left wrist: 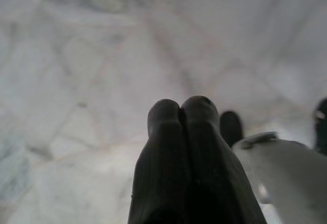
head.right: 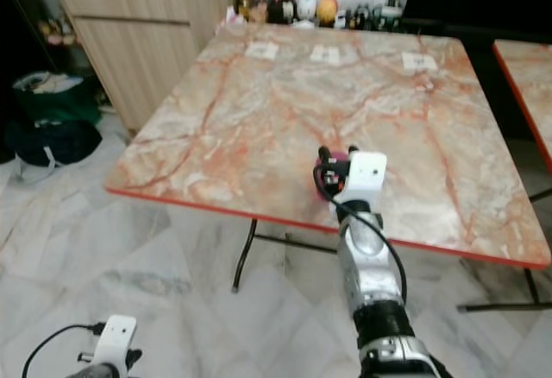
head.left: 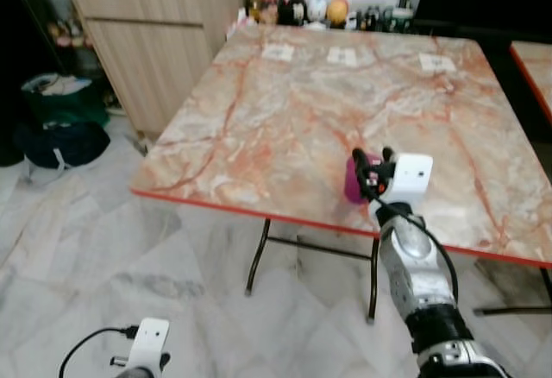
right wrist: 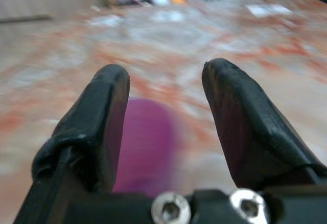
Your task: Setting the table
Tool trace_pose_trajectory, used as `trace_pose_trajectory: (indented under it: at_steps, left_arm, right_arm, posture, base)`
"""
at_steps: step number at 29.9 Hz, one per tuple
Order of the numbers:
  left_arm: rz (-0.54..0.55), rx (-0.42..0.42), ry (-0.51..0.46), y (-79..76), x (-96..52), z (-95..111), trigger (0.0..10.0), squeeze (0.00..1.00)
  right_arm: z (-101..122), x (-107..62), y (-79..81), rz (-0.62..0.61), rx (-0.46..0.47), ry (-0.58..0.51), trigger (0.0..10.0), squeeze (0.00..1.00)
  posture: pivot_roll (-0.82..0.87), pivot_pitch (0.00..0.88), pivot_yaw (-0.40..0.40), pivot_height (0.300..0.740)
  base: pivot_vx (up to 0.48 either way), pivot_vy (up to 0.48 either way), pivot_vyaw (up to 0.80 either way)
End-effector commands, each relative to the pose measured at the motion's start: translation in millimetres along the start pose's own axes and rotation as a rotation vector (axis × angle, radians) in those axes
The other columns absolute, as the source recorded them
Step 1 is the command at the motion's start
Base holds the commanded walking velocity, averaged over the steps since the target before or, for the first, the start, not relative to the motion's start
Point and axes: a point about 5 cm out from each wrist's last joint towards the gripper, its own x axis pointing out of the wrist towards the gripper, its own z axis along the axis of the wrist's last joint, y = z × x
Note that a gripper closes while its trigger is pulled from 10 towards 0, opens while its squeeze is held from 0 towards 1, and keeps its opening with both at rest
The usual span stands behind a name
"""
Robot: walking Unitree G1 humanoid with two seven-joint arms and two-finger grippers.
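A: Where's your right gripper (head.left: 373, 164)?
B: Over the tabletop (head.left: 285, 110) nr its front edge, 2 fingers spread, purple cup (head.left: 354, 179) standing between them, not clamped.
A: And your left gripper (left wrist: 181, 112)?
B: Hangs low over the marble floor (head.left: 95, 248), fingers pressed together, holding nothing.

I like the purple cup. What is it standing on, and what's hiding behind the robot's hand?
The purple cup stands on the marble table, near its front edge. The open right gripper and its white wrist cover the cup's right side, so that part is hidden. The left gripper hangs idle over the floor.
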Motion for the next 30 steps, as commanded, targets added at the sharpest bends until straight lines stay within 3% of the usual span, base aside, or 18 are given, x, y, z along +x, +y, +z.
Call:
trace_pose_trajectory:
  at_steps: [1, 6, 17, 19, 23, 30]
  left_arm:
    - [0.002, -0.004, 0.029, 1.7, -1.6, -8, 10.0, 0.0]
    - [0.005, -0.002, 0.029, 1.9, -1.6, -8, 10.0, 0.0]
    - [0.006, -0.001, 0.029, 2.0, -1.6, -8, 10.0, 0.0]
    - [0.007, -0.002, 0.03, 2.5, -1.7, -8, 10.0, 0.0]
    - [0.001, 0.005, 0.033, 2.5, -1.7, -8, 10.0, 0.0]
    - [-0.003, 0.007, 0.032, 2.4, -1.6, -7, 10.0, 0.0]
  right_arm:
    - [3, 0.5, 0.4, -0.023, 0.022, -0.015, 10.0, 0.0]
    - [10, -1.6, -8.4, -0.113, 0.039, -0.054, 10.0, 0.0]
    - [37, -4.7, -13.0, -0.169, 0.114, -0.077, 10.0, 0.0]
    - [45, -15.8, -13.0, -0.224, 0.157, -0.005, 10.0, 0.0]
    - [40, -25.4, -9.0, -0.239, 0.196, 0.13, 10.0, 0.0]
    - [53, -25.6, -4.1, -0.222, 0.227, 0.181, 10.0, 0.0]
  posture:
    - [0.14, 0.085, 0.009, 0.74]
    - [0.14, 0.086, 0.009, 0.74]
    - [0.14, 0.087, 0.005, 0.74]
    - [0.13, 0.089, 0.002, 0.74]
    - [0.13, 0.09, 0.004, 0.74]
    - [0.12, 0.086, 0.006, 0.74]
  base:
    - [0.0, 0.0, 0.0]
    - [0.0, 0.0, 0.0]
    - [0.0, 0.0, 0.0]
    - [0.0, 0.0, 0.0]
    - [0.0, 0.0, 0.0]
    - [0.0, 0.0, 0.0]
